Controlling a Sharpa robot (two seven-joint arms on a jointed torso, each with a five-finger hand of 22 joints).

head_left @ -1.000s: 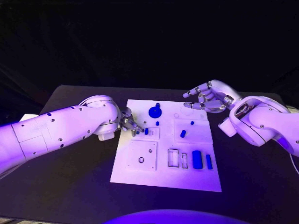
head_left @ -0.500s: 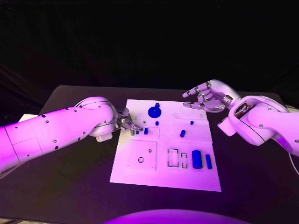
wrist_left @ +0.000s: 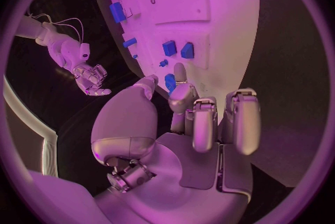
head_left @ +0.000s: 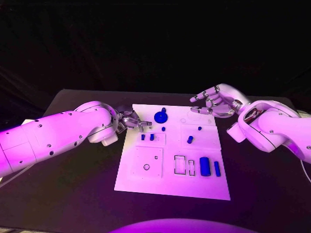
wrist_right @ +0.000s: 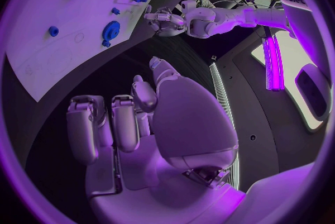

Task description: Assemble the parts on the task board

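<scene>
Blue gear (head_left: pixel 160 116) stands between both robot hands, board's far end.

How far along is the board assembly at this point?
Early to midway, as far as shows. The blue gear already sits on the task board. Neither the left hand nor the right hand holds anything. Two small blue parts and two blue bars lie loose, beside empty slots.
</scene>
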